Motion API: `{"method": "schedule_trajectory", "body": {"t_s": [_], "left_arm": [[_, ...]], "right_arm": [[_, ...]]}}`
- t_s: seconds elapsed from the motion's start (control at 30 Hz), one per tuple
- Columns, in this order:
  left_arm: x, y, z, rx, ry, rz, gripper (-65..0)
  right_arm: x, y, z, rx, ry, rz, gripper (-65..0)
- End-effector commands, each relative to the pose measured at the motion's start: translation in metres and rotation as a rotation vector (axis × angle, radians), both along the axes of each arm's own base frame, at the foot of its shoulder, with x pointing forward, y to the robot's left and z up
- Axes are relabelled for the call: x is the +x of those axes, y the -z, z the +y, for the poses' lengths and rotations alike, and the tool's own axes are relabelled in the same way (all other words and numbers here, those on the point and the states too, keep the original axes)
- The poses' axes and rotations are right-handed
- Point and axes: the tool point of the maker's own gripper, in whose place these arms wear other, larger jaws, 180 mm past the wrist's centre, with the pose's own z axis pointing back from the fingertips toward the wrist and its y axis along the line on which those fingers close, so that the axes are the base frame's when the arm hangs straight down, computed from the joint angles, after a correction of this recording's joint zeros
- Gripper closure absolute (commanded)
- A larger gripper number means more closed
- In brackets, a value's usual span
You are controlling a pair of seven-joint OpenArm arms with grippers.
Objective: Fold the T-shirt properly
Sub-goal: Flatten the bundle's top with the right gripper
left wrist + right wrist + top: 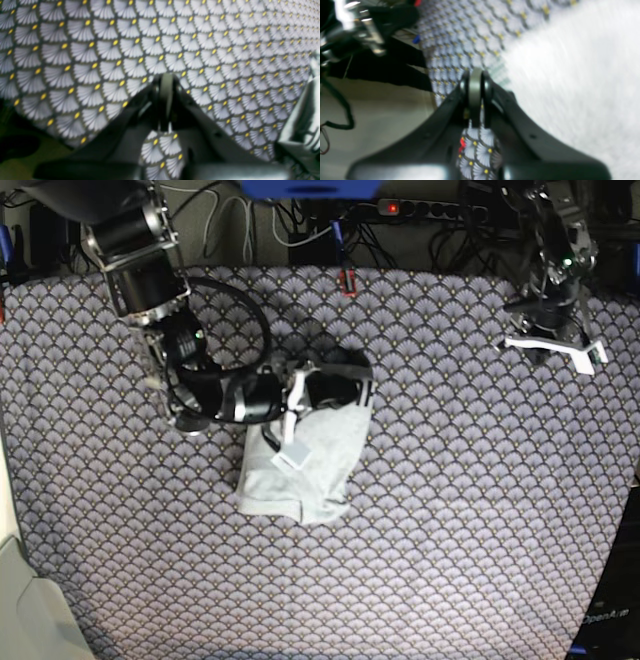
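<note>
The light grey T-shirt (300, 470) lies folded into a small bundle in the middle of the fan-patterned tablecloth (450, 510). In the right wrist view it fills the right side as a blurred pale surface (570, 75). My right gripper (341, 395) is shut, just above the bundle's top right corner; its tips (475, 75) are over the tablecloth beside the shirt's edge, with nothing visibly between them. My left gripper (540, 330) is far off at the back right, shut (166, 80) and empty over bare tablecloth (100, 50). Bits of white lettering show on the shirt's dark print.
Cables and a power strip (420, 210) run along the table's back edge. A table edge shows at the lower left of the left wrist view (37, 140). Pale floor (382, 105) lies beyond the table. A shiny grey part (302, 120) is at the lower left of the base view.
</note>
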Motion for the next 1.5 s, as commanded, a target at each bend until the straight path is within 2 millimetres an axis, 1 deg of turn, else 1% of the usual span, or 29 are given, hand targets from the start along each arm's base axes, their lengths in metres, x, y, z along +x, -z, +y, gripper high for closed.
{"method": "schedule_trajectory", "body": {"t_s": [0.0, 0.1, 0.13, 0.23, 0.3, 0.47, 0.5, 0.57, 0.6, 0.63, 0.7, 0.77, 0.8, 0.87, 1.0, 1.07, 1.13, 1.2, 1.3, 1.4, 1.47], "left_arm": [[0.003, -0.016, 0.005, 0.032, 0.001, -0.048, -0.3], [0.002, -0.025, 0.008, 0.044, -0.007, -0.068, -0.3], [0.003, -0.028, 0.008, 0.049, -0.005, -0.075, -0.3], [-0.001, -0.027, 0.008, 0.052, -0.003, -0.066, -0.3], [-0.002, -0.026, 0.008, 0.051, -0.002, -0.063, -0.3], [0.000, -0.025, 0.006, 0.046, 0.003, -0.063, -0.3], [0.001, -0.025, 0.006, 0.046, 0.003, -0.065, -0.3], [0.004, -0.027, 0.006, 0.046, 0.004, -0.074, -0.3], [0.004, -0.027, 0.006, 0.046, 0.002, -0.074, -0.3], [0.004, -0.027, 0.006, 0.046, 0.002, -0.074, -0.3], [0.004, -0.027, 0.006, 0.045, 0.003, -0.074, -0.3], [0.004, -0.027, 0.006, 0.045, 0.003, -0.074, -0.3], [0.004, -0.027, 0.006, 0.045, 0.003, -0.074, -0.3], [0.002, -0.026, 0.006, 0.046, 0.002, -0.070, -0.3], [0.001, -0.025, 0.008, 0.047, 0.000, -0.065, -0.3], [0.000, -0.025, 0.008, 0.048, -0.001, -0.065, -0.3], [0.000, -0.026, 0.008, 0.049, -0.001, -0.066, -0.3], [0.000, -0.025, 0.008, 0.048, -0.001, -0.065, -0.3], [-0.004, -0.022, 0.008, 0.048, -0.002, -0.053, -0.3], [-0.004, -0.022, 0.008, 0.048, -0.002, -0.053, -0.3], [-0.004, -0.022, 0.008, 0.048, -0.002, -0.053, -0.3]], "right_arm": [[0.015, -0.015, -0.001, 0.048, 0.031, -0.033, 0.0], [0.020, 0.007, -0.013, 0.006, 0.069, 0.017, 0.0], [0.022, 0.015, -0.021, -0.021, 0.080, 0.026, 0.0], [0.021, 0.033, -0.034, -0.085, 0.089, 0.048, 0.0], [0.020, 0.036, -0.038, -0.097, 0.089, 0.051, 0.0], [0.018, 0.035, -0.036, -0.104, 0.071, 0.049, 0.0], [0.017, 0.030, -0.033, -0.107, 0.053, 0.036, 0.0], [0.016, 0.008, -0.025, -0.113, -0.006, -0.039, 0.0], [0.013, -0.007, -0.018, -0.112, -0.040, -0.095, 0.0], [0.012, -0.028, -0.011, -0.104, -0.070, -0.165, 0.0], [0.011, -0.056, -0.004, -0.105, -0.112, -0.268, 0.0], [0.012, -0.069, 0.004, -0.096, -0.126, -0.305, 0.0], [0.016, -0.071, 0.007, -0.093, -0.129, -0.311, 0.0], [0.024, -0.067, 0.006, -0.097, -0.118, -0.287, 0.0], [0.049, -0.052, 0.001, -0.099, -0.073, -0.219, 0.0], [0.059, -0.040, -0.006, -0.095, -0.032, -0.171, 0.0], [0.063, -0.027, -0.010, -0.094, -0.002, -0.122, 0.0], [0.061, -0.012, -0.013, -0.108, 0.003, -0.083, 0.0], [0.050, 0.006, -0.007, -0.119, -0.013, -0.044, 0.0], [0.043, 0.015, -0.002, -0.120, -0.025, -0.029, 0.0], [0.040, 0.017, -0.001, -0.127, -0.036, -0.026, 0.0]]}}
